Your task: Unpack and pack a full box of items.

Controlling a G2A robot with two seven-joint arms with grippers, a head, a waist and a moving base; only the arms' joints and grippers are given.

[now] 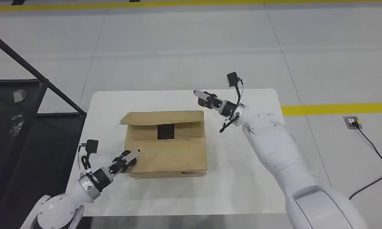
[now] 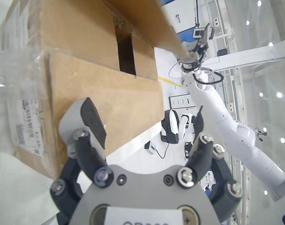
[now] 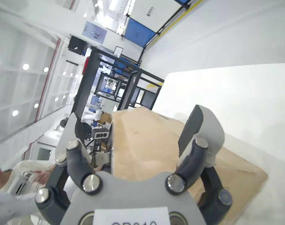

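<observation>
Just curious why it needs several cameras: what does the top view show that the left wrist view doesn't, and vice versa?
Top view alone: the whole white table, the cardboard box from above, and both arms, one at each side. Left wrist view alone: the printed label on the box's side and the open left gripper close up. Both: the box, the dark gap between its top flaps, and the right gripper at the raised far flap.

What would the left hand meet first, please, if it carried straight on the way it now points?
Most likely the closed near flap of the brown cardboard box: the open left hand points at that flap's edge, with one finger right beside it. Depth is unclear, so contact may be very near.
</observation>
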